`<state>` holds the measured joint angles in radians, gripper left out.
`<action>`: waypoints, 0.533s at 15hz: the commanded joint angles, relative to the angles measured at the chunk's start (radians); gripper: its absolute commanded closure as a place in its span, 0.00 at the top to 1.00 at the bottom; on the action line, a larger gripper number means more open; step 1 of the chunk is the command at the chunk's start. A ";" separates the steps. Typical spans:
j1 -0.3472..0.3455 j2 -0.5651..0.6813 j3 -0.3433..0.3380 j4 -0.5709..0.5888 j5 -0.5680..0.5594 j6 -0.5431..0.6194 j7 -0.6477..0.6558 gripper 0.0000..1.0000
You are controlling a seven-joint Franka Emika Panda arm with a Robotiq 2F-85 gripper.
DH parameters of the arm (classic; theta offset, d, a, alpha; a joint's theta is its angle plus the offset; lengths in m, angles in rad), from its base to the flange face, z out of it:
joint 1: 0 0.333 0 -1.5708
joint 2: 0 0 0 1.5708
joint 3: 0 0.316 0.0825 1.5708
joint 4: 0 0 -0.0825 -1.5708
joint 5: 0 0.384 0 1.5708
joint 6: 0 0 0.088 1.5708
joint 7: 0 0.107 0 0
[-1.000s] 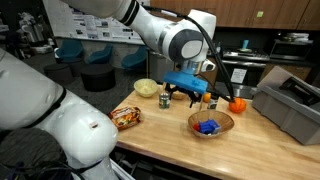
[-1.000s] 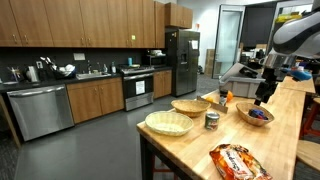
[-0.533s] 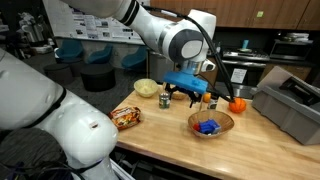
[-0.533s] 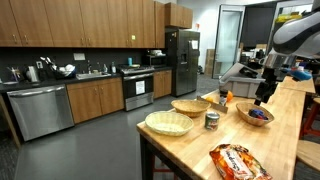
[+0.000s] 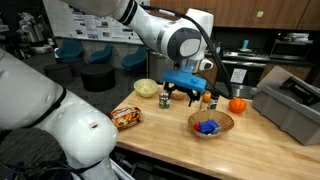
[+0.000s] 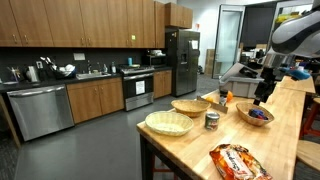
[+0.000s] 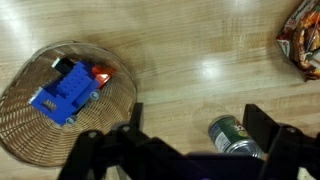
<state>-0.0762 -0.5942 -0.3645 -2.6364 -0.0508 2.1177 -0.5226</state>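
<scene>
My gripper (image 7: pixel 198 115) is open and holds nothing. It hangs above the wooden table (image 7: pixel 190 50). A green tin can (image 7: pixel 235 137) stands upright below it, between the fingers and close to the right finger (image 7: pixel 265 122). To the left is a wicker bowl (image 7: pixel 22 140) holding a blue toy block (image 7: pixel 62 92) with a red piece. In the first exterior view the gripper (image 5: pixel 182 96) (image 6: pixel 262 98) hovers between the can (image 5: pixel 165 101) (image 6: pixel 212 120) and the bowl (image 5: pixel 211 124) (image 6: pixel 254 114).
A chips bag (image 5: pixel 126 117) (image 7: pixel 303 40) lies near the table edge. There is a pale bowl (image 5: pixel 146 88), an orange (image 5: pixel 237 105), a small bottle (image 5: pixel 207 99) and a grey bin (image 5: pixel 290 105). Two flat wicker baskets (image 6: pixel 168 123) (image 6: pixel 190 106) sit at the table's end.
</scene>
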 commanded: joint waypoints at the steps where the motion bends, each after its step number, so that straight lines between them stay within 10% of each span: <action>1: -0.004 -0.005 0.018 0.012 0.022 0.006 -0.016 1.00; 8: 0.002 0.034 0.028 0.058 0.027 0.004 -0.005 1.00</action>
<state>-0.0757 -0.5931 -0.3433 -2.6139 -0.0446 2.1263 -0.5220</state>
